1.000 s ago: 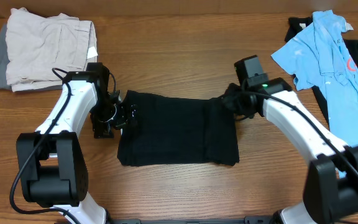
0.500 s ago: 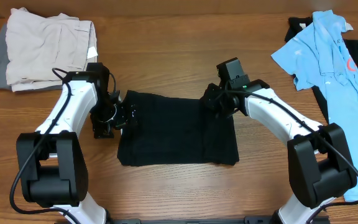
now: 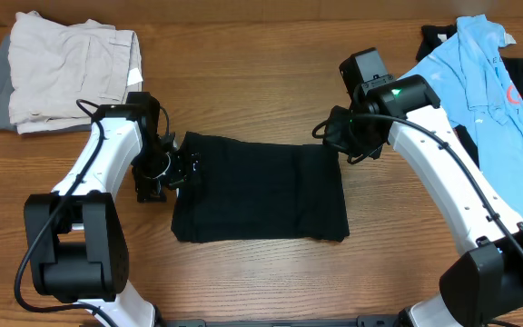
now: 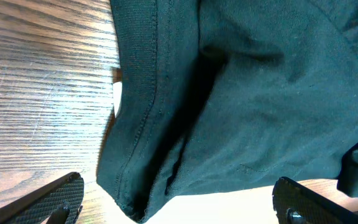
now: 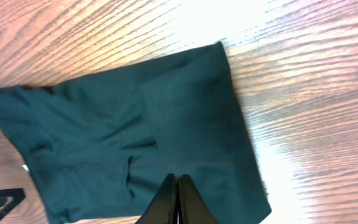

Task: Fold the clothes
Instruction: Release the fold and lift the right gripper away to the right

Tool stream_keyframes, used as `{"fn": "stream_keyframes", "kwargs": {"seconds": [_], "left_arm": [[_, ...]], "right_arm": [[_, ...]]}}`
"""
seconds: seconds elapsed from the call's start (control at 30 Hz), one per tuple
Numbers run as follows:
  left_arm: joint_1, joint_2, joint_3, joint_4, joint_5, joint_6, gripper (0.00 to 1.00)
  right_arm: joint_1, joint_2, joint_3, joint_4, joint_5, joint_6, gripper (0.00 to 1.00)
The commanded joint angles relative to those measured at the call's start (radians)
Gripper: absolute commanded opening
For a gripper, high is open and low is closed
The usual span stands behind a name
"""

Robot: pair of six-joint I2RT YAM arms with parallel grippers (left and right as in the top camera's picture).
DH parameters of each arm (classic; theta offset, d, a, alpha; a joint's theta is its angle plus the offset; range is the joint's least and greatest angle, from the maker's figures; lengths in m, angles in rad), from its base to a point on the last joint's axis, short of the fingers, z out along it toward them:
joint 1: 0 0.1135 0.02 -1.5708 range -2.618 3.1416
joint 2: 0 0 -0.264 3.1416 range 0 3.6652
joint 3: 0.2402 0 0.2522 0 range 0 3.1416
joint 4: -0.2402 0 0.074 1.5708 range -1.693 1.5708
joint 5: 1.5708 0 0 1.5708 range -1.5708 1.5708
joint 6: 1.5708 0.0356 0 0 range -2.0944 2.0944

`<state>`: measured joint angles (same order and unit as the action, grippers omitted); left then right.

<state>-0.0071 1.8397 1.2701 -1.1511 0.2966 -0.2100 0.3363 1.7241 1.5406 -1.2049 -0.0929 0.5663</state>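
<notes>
Black shirt (image 3: 260, 189) lay folded at centre of the overhead view; light blue polo (image 3: 479, 86) lay unfolded, upper right. Left gripper (image 3: 178, 169) was spread wide at the shirt's left edge, grasping nothing. Right gripper (image 5: 176, 198) was pinched closed and empty above the shirt. Risk: left fingers closing low could snag the hem and pull the fold apart.

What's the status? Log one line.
left claw: open at left edge of black shirt | right claw: shut, empty, by right edge | shirt folded on table

Plain black shirt (image 3: 260, 189), light blue polo (image 3: 479, 82)
</notes>
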Motion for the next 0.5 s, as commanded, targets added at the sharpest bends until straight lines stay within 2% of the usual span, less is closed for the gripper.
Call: {"fn": "stream_keyframes", "kwargs": {"seconds": [0.0,0.13,0.33,0.47], "left_arm": [[-0.007,-0.031,0.000,0.000,0.018,-0.003,1.00],[-0.007,-0.031,0.000,-0.003,0.018,-0.002,1.00],[-0.007,-0.031,-0.001,-0.011,0.018,0.002,1.00],[-0.007,-0.031,-0.001,-0.011,0.018,0.005,1.00]], "right_arm": [[0.001,0.020,-0.094,0.061,-0.013,-0.044,0.04],[-0.037,0.021,-0.259,0.306,-0.337,-0.148,0.04],[-0.190,0.023,-0.481,0.683,-0.816,-0.203,0.04],[-0.250,0.047,-0.539,0.777,-0.958,-0.238,0.04]]}}
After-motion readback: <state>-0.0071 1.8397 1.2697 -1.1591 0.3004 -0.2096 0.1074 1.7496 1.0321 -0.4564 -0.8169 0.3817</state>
